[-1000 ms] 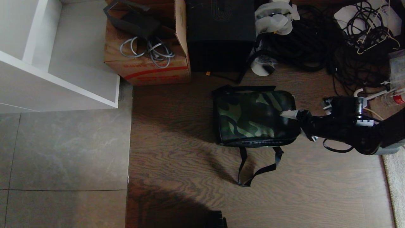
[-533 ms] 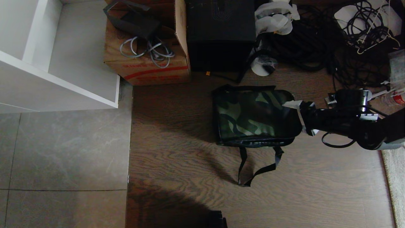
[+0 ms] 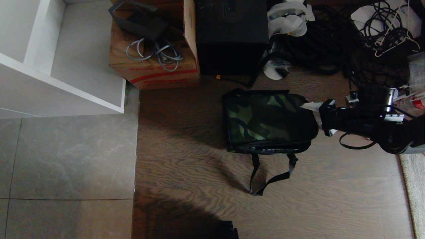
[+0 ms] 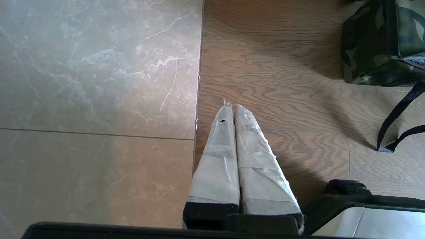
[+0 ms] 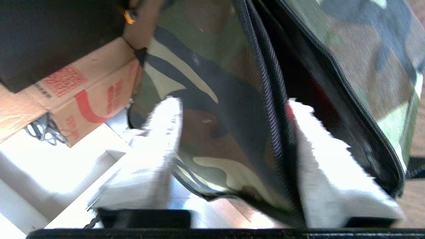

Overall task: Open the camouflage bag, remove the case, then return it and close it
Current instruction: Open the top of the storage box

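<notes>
The camouflage bag [image 3: 265,122] lies on the wood floor, its black strap [image 3: 265,179] trailing toward me. My right gripper [image 3: 313,118] is at the bag's right end. In the right wrist view the jaws [image 5: 232,103] stand apart around the lid's unzipped edge [image 5: 212,132]: one taped finger [image 5: 159,139] rests outside on the camouflage, the other [image 5: 325,159] sits in the gap under the zipper, where red lining shows. The case is hidden. My left gripper [image 4: 231,106] hangs parked and shut over the floor, left of the bag [image 4: 375,49].
A brown cardboard box with a red stripe [image 3: 156,63] and a tall black box [image 3: 232,36] stand behind the bag. Tangled cables [image 3: 332,43] fill the far right. A white shelf unit [image 3: 59,66] stands at the left, a rug edge [image 3: 413,192] at the right.
My right gripper has shifted toward the bag's far right corner and rolled. Its jaws have narrowed around the lid's edge, and that end of the lid has lifted slightly.
</notes>
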You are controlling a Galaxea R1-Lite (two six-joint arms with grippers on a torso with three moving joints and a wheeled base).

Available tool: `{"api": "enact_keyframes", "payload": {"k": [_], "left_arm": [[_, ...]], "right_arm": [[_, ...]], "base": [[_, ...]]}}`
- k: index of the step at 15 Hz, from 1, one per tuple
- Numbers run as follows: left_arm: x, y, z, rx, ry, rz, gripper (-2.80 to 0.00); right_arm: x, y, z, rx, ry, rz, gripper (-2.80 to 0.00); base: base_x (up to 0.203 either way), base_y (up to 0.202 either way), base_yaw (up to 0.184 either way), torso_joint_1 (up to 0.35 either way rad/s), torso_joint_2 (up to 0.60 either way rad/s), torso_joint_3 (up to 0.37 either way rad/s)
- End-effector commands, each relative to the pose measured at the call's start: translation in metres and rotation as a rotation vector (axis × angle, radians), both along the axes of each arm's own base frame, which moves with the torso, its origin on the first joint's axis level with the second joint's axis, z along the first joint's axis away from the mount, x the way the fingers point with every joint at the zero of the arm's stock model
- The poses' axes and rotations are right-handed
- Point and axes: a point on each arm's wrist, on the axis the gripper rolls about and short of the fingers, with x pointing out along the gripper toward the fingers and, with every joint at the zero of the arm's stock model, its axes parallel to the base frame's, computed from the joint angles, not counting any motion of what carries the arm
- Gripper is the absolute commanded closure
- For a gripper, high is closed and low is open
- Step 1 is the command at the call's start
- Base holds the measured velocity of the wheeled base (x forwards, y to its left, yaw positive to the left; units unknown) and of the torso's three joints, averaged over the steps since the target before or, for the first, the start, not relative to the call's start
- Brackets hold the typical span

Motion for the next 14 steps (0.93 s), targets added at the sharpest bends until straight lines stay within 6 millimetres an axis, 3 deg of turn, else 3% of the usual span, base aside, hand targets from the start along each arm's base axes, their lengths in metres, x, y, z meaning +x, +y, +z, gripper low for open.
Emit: {"api": "enact_keyframes", "payload": {"k": [1, 14], "left_arm": [[0.001, 0.0, -0.002, 0.0, 0.007, 0.0, 0.0], [0.001, 0.0, -0.002, 0.0, 0.007, 0.0, 0.0]], "right_arm": [[0.0, -0.001, 0.001, 0.005, -0.021, 0.001, 0.0], [0.002, -0.002, 0.023, -0.006, -0.174, 0.003, 0.0]], "base": [[0.0, 0.0, 0.0, 0.0, 0.0, 0.0], [0.0, 0.0, 0.0, 0.0, 0.0, 0.0]]}}
